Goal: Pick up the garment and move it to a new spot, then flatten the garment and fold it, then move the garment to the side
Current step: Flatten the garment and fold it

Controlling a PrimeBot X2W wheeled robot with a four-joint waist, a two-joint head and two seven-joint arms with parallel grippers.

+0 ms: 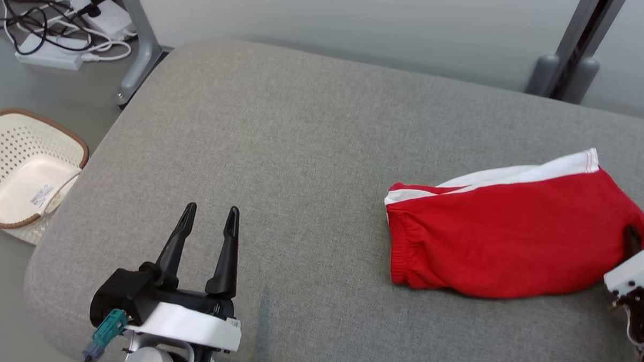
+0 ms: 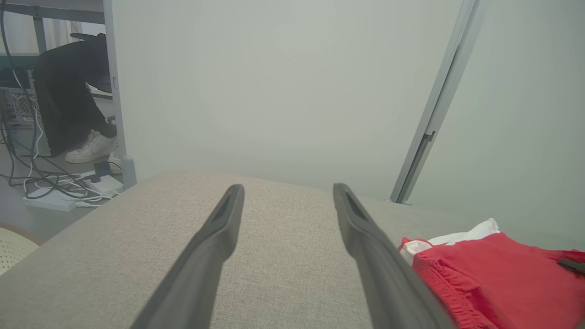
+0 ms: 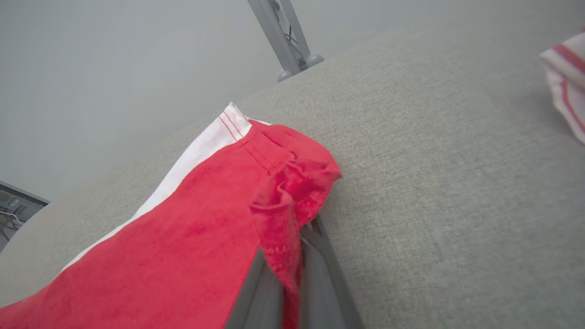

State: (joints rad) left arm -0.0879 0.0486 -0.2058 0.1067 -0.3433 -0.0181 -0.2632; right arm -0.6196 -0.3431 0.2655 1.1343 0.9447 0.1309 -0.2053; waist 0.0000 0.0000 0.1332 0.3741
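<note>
Grey cushion (image 1: pixel 301 148) — red garment (image 1: pixel 513 236) w/ white trim, elastic waist.

Grey padded surface (image 1: pixel 301 148), red garment (image 1: pixel 513 236) laid on it at the right tool (image 1: pixel 633 239), striped cloth (image 3: pixel 566 77) set well apart.

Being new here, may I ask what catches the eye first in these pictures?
A red garment with a white stripe lies on the right of the grey cushion, its far-right edge pinched in the shut right gripper. The open left gripper is at lower left; a cream basket sits on the floor beyond.
</note>
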